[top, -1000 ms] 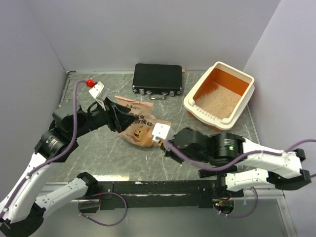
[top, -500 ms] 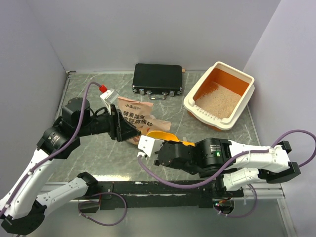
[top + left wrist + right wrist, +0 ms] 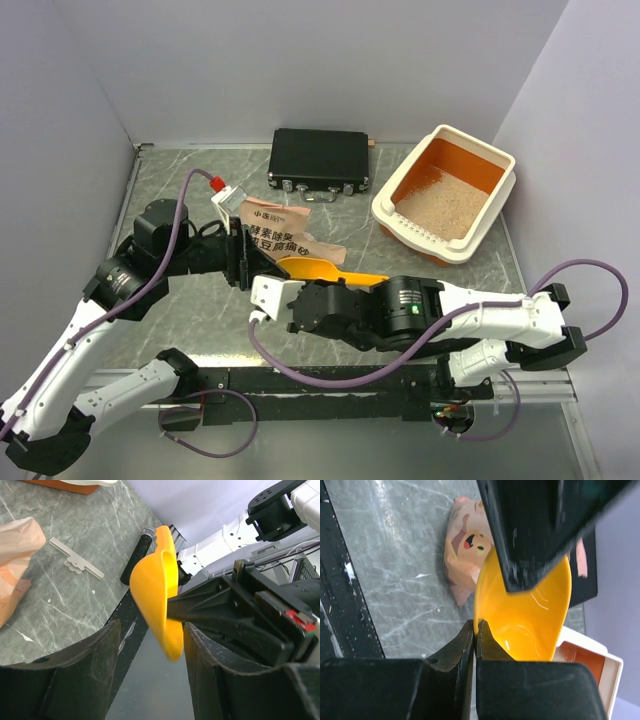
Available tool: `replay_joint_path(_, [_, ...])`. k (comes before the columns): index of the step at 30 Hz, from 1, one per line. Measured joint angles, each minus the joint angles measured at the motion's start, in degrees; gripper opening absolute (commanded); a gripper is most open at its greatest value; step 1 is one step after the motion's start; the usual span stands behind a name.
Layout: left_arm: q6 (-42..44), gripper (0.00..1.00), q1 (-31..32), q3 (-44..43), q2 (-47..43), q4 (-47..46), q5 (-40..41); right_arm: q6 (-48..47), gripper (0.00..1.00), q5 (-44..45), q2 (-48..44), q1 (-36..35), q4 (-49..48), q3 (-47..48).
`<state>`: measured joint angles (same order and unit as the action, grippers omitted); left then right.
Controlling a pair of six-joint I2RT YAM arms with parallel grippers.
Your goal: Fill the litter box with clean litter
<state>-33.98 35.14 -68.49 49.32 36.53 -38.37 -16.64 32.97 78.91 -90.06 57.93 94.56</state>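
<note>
The litter box (image 3: 498, 160), cream rim and orange inside, stands at the back right with beige clean litter (image 3: 440, 208) over its floor. My right gripper (image 3: 290, 300) is shut on the rim of a yellow-orange scoop (image 3: 305, 268); the right wrist view shows the pinch (image 3: 476, 625) and an empty scoop bowl (image 3: 525, 615). My left gripper (image 3: 243, 258) is open beside the crumpled printed bag (image 3: 285, 232). In the left wrist view the scoop (image 3: 157, 587) hangs edge-on between the open left gripper (image 3: 151, 627), close to its right finger.
A flat black case (image 3: 320, 160) lies at the back centre. A small grey clip (image 3: 77, 562) lies on the marble table near the bag (image 3: 17, 547). The black rail (image 3: 320, 378) runs along the near edge. The box rim also shows in the right wrist view (image 3: 600, 660).
My right gripper has swung left across the bag, bringing the scoop into view and up to the left gripper. My left gripper has shifted lower and toward the near edge.
</note>
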Motion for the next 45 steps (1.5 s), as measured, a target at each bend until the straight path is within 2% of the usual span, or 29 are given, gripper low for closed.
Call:
replay_joint_path(3, [-0.1,0.55,0.0,0.0,0.1,-0.3,-0.3,-1.2,0.00,-0.2,1.6,0.4,-0.9,1.6])
replay_joint_path(6, [-0.1,0.43,0.0,0.0,0.2,-0.3,-0.4,-2.0,0.00,-0.7,3.1,0.7,-0.9,3.6])
replay_joint_path(7, [-0.1,0.33,0.0,0.0,0.2,-0.3,-0.4,-2.2,0.00,-0.7,3.7,0.7,-1.0,4.2])
replay_joint_path(8, [0.0,0.28,0.0,0.0,0.3,-0.3,-0.4,-2.3,0.00,-0.8,4.2,0.8,-1.1,4.8])
replay_joint_path(9, [-0.1,0.16,0.0,0.0,0.4,-0.2,-0.4,-2.4,0.00,-0.8,4.6,0.9,-1.0,5.2])
replay_joint_path(11, [0.2,0.03,-0.1,0.0,0.5,0.8,1.2,-3.0,0.00,-0.2,5.2,1.0,-0.6,5.3])
replay_joint_path(12, [0.1,0.01,-0.3,0.1,0.7,1.5,2.2,-3.5,0.00,0.0,5.4,1.0,-0.4,5.3])
replay_joint_path(14, [0.1,0.01,-0.4,0.3,1.1,2.3,2.6,-3.8,0.00,0.0,5.6,1.0,0.4,5.3])
replay_joint_path(15, [0.1,0.01,-0.3,0.4,1.2,2.3,2.8,-3.7,0.03,-0.1,5.6,1.0,0.5,5.3])
replay_joint_path(16, [0.2,0.01,-0.3,0.5,1.2,2.3,2.9,-3.5,0.25,-0.3,5.6,1.0,0.6,5.3])
replay_joint_path(18, [0.3,0.01,-0.3,0.5,1.2,2.3,2.9,-2.7,0.50,-0.4,5.4,1.0,0.3,5.1])
replay_joint_path(21, [1.8,0.01,-0.1,0.8,1.0,2.1,2.7,-0.8,0.63,-2.3,3.1,1.0,-1.3,2.3])
replay_joint_path(24, [3.8,0.01,0.0,1.6,0.3,1.2,2.9,2.2,0.75,-4.2,-3.1,1.0,-2.2,-2.0])
replay_joint_path(31, [8.9,0.01,0.0,7.3,-5.3,0.5,2.5,16.1,0.75,-1.3,-24.3,2.7,-5.5,-6.7])
replay_joint_path(35, [10.4,0.01,0.0,10.1,-10.7,-2.2,0.1,25.1,0.75,0.2,-33.6,3.9,-8.0,-10.9])
replay_joint_path(41, [10.8,0.01,0.1,11.8,-17.7,-7.3,-1.7,32.9,0.74,-4.0,-36.1,5.6,-15.3,-20.7])
replay_joint_path(45, [10.8,0.01,0.2,12.0,-18.7,-8.9,-2.6,35.6,0.73,-9.0,-36.7,5.9,-21.7,-26.2])
